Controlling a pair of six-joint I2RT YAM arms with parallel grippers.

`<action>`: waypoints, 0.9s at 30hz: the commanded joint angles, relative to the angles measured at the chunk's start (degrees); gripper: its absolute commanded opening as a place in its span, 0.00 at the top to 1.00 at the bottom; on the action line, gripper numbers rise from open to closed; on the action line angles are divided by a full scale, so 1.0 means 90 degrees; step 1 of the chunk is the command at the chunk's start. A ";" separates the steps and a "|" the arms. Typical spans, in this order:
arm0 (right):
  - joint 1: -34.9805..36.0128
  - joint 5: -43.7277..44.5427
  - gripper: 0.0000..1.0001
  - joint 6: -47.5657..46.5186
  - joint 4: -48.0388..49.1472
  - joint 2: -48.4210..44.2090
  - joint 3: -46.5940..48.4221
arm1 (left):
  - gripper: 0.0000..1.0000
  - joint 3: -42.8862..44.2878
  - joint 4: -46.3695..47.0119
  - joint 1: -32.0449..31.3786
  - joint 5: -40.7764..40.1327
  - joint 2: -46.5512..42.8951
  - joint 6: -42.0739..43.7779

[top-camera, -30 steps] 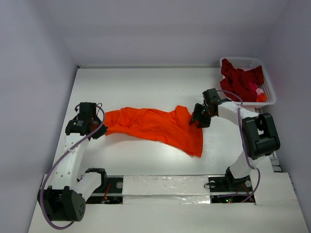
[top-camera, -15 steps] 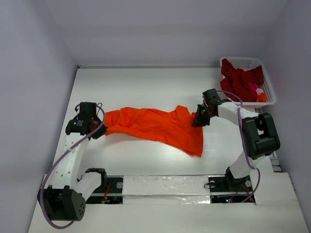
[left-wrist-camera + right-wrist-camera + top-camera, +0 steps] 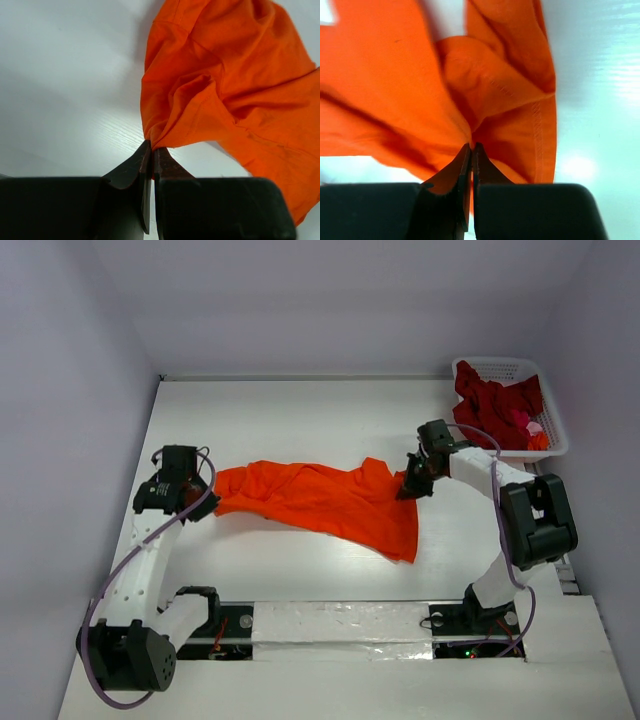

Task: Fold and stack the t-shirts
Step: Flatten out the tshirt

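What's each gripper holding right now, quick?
Left gripper: closed on the orange t-shirt.
Right gripper: closed on the same shirt's opposite end.

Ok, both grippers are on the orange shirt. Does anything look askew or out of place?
Nothing damaged or spilled. The orange t-shirt lies bunched and wrinkled, not flat, between the left gripper and right gripper, each shut on a pinch of cloth. The dark red t-shirts sit heaped in the basket.
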 commanded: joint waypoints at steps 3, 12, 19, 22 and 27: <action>-0.0010 0.0041 1.00 -0.0066 -0.0939 -0.0626 0.1771 | 1.00 0.1140 0.0028 -0.0024 -0.0350 0.0356 0.0164; -0.0078 0.0237 1.00 0.0060 -0.1956 -0.0217 0.4790 | 1.00 0.2869 -0.0040 -0.0024 -0.0584 0.1331 0.0281; -0.0595 0.0032 1.00 0.0080 -0.2073 0.0719 0.6419 | 1.00 0.4751 -0.0148 -0.0024 -0.0956 0.2357 0.0360; -0.0897 -0.0134 1.00 0.0061 -0.2238 0.1159 0.7123 | 1.00 0.5697 -0.0168 0.0034 -0.0888 0.2991 0.0311; -0.1229 -0.0719 1.00 0.0119 -0.2629 0.2291 0.9181 | 1.00 0.7292 -0.0294 0.0093 -0.0819 0.4230 0.0359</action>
